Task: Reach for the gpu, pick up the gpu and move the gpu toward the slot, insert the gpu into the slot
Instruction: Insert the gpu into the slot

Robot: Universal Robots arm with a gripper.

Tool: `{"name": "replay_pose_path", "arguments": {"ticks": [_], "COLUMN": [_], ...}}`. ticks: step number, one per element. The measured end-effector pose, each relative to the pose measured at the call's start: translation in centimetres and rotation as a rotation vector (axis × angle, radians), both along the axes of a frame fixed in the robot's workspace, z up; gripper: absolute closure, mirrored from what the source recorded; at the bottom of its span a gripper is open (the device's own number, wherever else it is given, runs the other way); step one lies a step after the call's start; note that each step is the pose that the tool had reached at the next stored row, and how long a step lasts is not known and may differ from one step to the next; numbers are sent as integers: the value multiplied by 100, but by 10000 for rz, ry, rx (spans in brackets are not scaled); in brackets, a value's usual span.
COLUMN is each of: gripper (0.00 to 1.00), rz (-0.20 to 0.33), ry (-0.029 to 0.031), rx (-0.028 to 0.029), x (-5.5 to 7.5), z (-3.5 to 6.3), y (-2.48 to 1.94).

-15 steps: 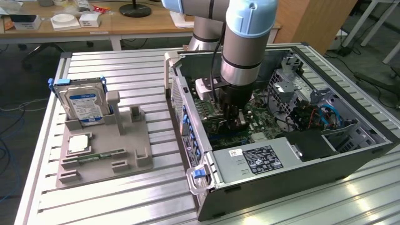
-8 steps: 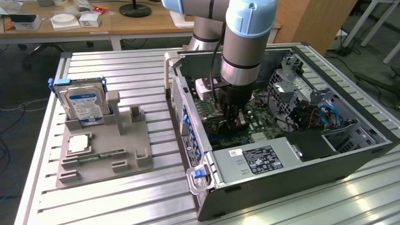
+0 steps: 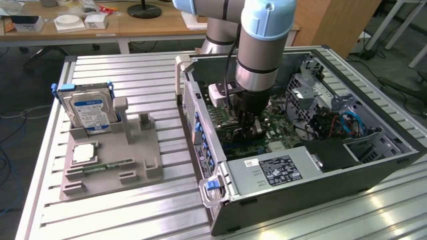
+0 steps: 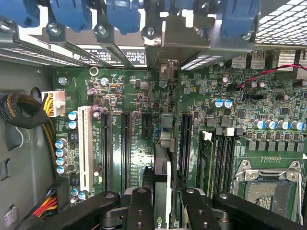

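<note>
In the exterior view, the arm reaches down into the open computer case (image 3: 313, 165) that lies on its side on the slatted tabletop (image 3: 133, 210). The gripper (image 3: 248, 131) is low over the motherboard (image 3: 280, 137), near the case's rear wall with its blue latches. Between its fingers a thin dark card, the gpu (image 3: 235, 131), stands on edge, just above or at the board; from here I cannot tell whether it touches. On the exterior view's left, a grey holder tray (image 3: 127, 165) carries a blue-labelled hard drive (image 3: 90, 110) standing upright and a narrow green memory stick (image 3: 100, 167) standing on its long edge.

In the wrist view, the two black fingers (image 4: 139, 208) are pinched on the gpu (image 4: 162, 191), seen edge-on as a thin upright plate running straight away from the gripper (image 4: 163, 211). The card's far end, with its pale bracket (image 4: 184, 40), reaches the rear wall's slot openings under the blue latches (image 4: 124, 14). The card stands over the motherboard (image 4: 124, 96) between the black expansion slots (image 4: 126, 143) on one side and another long black slot (image 4: 186, 143) on the other; whether its edge is seated is hidden by the card itself. A white slot (image 4: 85, 146) and an empty processor socket (image 4: 271, 184) lie further off to either side.
</note>
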State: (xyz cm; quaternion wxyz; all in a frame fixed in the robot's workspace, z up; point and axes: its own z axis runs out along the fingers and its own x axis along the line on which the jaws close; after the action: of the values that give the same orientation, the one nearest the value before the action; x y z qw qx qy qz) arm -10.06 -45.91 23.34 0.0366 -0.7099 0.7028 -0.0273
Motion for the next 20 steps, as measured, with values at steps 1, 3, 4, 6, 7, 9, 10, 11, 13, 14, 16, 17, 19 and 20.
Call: {"name": "replay_pose_path", "arguments": {"ticks": [1, 3, 4, 6, 7, 9, 10, 11, 13, 14, 16, 17, 19, 20], "gripper": [73, 73, 73, 73, 73, 73, 73, 73, 73, 73, 73, 73, 73, 73], "rz": [0, 0, 0, 0, 0, 0, 0, 0, 0, 0, 0, 0, -1, 1], "ry": [0, 0, 0, 0, 0, 0, 0, 0, 1, 1, 2, 1, -2, -3], "rx": [-1, -1, -1, -1, 0, 0, 0, -1, -3, -6, -5, -4, -2, -1], "x": [0, 0, 0, 0, 0, 0, 0, 0, -1, -3, -4, -4, -12, -13], "z": [0, 0, 0, 0, 0, 0, 0, 0, -4, -8, -10, -11, -17, -22], "y": [0, 0, 0, 0, 0, 0, 0, 0, -1, -1, -1, 0, 0, 0]}}
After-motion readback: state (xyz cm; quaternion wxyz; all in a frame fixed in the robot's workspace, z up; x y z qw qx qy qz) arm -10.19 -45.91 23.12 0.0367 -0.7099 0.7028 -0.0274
